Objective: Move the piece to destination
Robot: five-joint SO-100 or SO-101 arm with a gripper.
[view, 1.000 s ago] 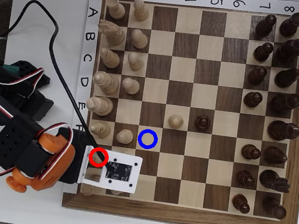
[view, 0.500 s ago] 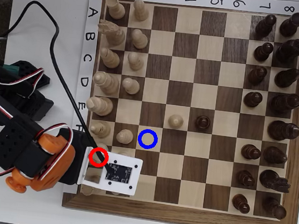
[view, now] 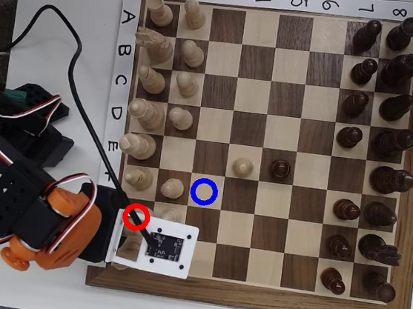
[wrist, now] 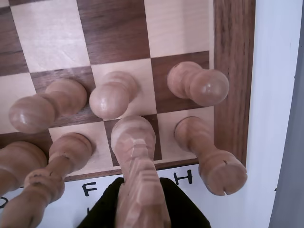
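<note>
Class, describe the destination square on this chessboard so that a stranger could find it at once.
Start at the chessboard in the overhead view and find the paper strip of letters along its left edge. The destination is a light square in row F, third column, empty. It alone bears a blue ring; the red ring sits lower left.

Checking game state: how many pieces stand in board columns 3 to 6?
2. A pale pawn in column 4 and a dark pawn in column 5, side by side in row E. The arm's white plate hides a bit of column 3.

Arm head with white camera plate (view: 155,247) shifted slightly down toward board's lower edge, plate slightly rotated.
</note>
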